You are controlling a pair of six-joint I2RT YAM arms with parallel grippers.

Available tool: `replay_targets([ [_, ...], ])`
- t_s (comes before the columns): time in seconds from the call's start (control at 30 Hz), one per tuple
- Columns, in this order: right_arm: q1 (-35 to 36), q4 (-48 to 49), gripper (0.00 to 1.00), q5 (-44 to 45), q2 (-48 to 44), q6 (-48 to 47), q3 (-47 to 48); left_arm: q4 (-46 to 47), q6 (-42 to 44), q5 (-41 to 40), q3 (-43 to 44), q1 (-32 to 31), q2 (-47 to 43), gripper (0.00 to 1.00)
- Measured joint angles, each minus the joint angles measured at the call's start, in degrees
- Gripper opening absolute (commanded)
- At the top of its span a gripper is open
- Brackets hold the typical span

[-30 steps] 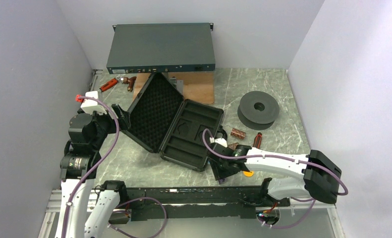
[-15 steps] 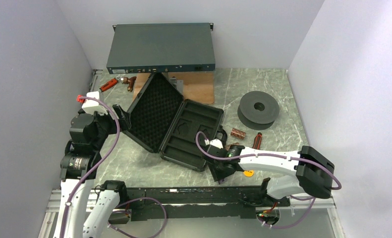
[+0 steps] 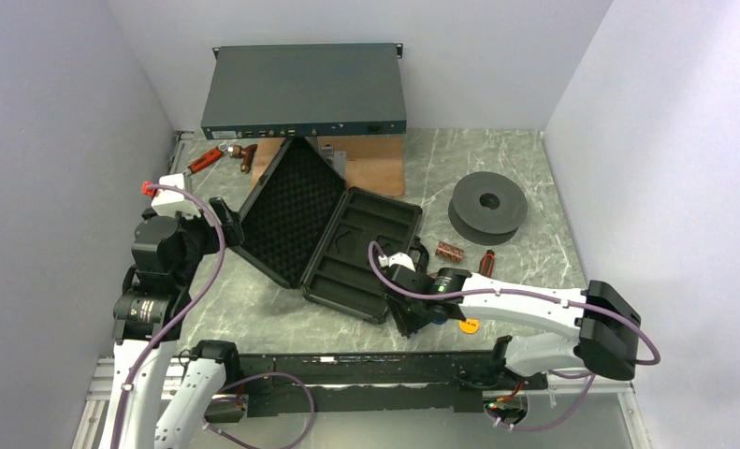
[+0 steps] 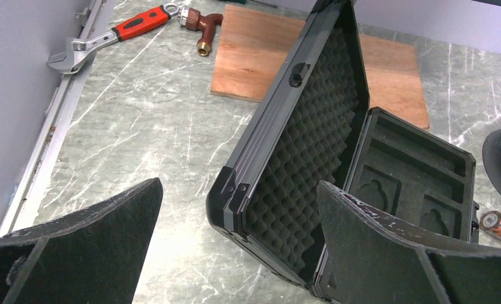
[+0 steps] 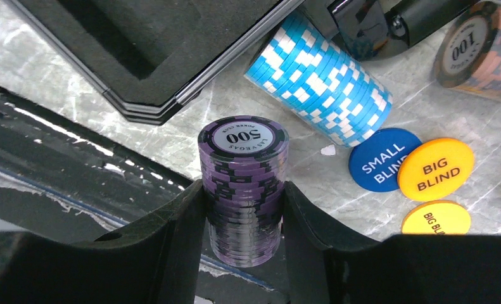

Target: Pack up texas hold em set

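This looks like a robotics lab test cell: plain pale partition walls [image 3: 66, 112] box in a marble-patterned table [image 3: 515, 159] carrying cabled robot arms [image 3: 525, 304], a grey rack unit [image 3: 305, 91], a red-handled wrench [image 4: 111, 33], a plywood board [image 4: 260, 50] and possibly a filament spool [image 3: 486, 206].

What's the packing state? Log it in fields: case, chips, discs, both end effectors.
case: small black foam-lined hard case, open, tray empty
held: purple poker chip roll, shut in right end effector, outside case
loose rolls: blue-white chip roll lying by case edge; brown chip roll nearby
discs: round blue disc, orange disc, yellow disc, all outside case
left end effector: open, beside case
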Motion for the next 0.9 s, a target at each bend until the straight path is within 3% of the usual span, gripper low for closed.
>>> replay_targets([
  [0.43,0.2,-0.3,0.0,3.0,-12.0,-4.0,0.9,0.4,0.0,-7.4,-0.2,-0.2,-0.5,1.0],
  [0.9,0.2,14.3,0.0,1.3,-7.8,-16.9,5.0,0.5,0.7,-9.2,-1.3,-0.7,-0.8,1.0],
])
